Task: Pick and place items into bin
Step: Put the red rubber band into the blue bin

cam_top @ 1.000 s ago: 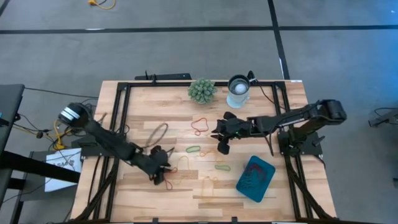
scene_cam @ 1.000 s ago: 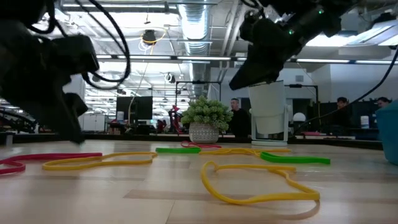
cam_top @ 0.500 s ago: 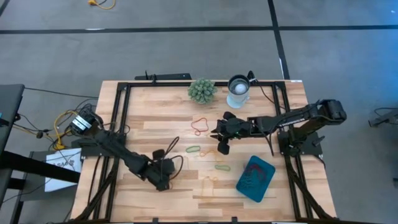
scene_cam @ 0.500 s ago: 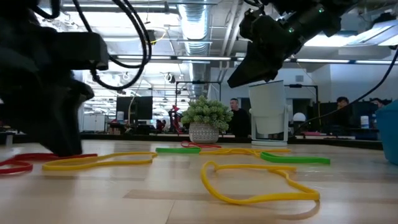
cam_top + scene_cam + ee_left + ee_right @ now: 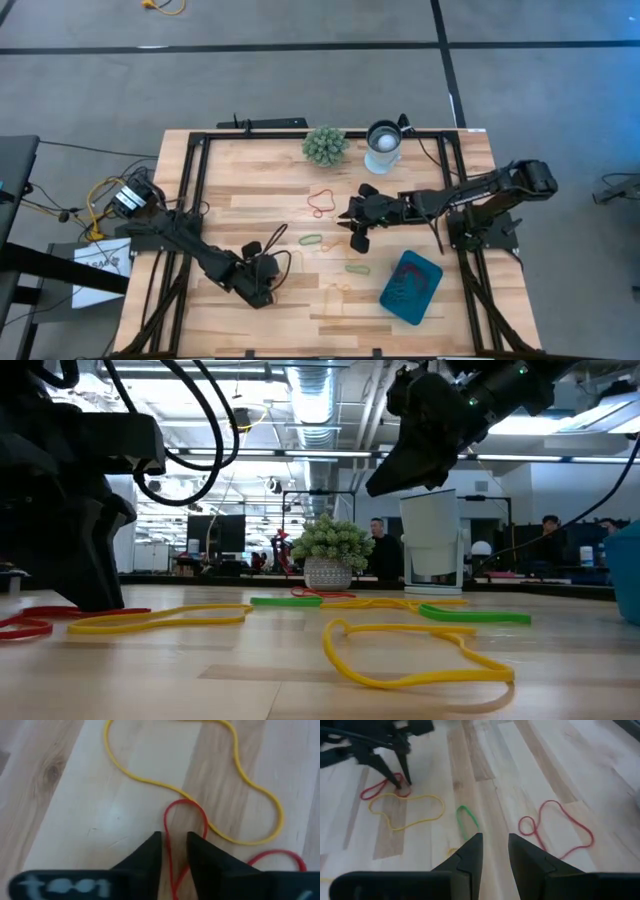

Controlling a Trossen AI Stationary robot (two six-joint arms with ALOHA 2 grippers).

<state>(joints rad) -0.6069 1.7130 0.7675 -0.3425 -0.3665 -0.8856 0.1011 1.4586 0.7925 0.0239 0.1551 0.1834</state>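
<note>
**Rubber bands on the table, left claw straddling a red one**

Rubber bands were my target, and my left gripper [image 5: 173,851] was down on the wood with its fingers part-closed, a narrow gap between them. One strand of the red band [image 5: 186,815] ran right through that gap. Pinched or merely straddled? I could not tell. A yellow band [image 5: 240,770] crossed the red loop just beyond the fingertips.

From above, that gripper [image 5: 262,283] sat near the front-left of the table [image 5: 240,190], well apart from the teal bin [image 5: 410,286] at the front right, which already held some bands. Other loops lay between: green [image 5: 311,240], another red [image 5: 321,201], more yellow.

My right gripper [image 5: 357,228] hovered above mid-table, fingers apart and holding nothing, with a green band [image 5: 466,821] ahead of it.

To do this step well, I judged I should close fully on the red strand alone, keeping the tips on the wood so the thin rubber couldn't slip under. Then lift slowly and watch the yellow loop: if it rose too, the two were tangled. The band would dangle, so I'd carry it high over the bin's rim before letting go.
</note>
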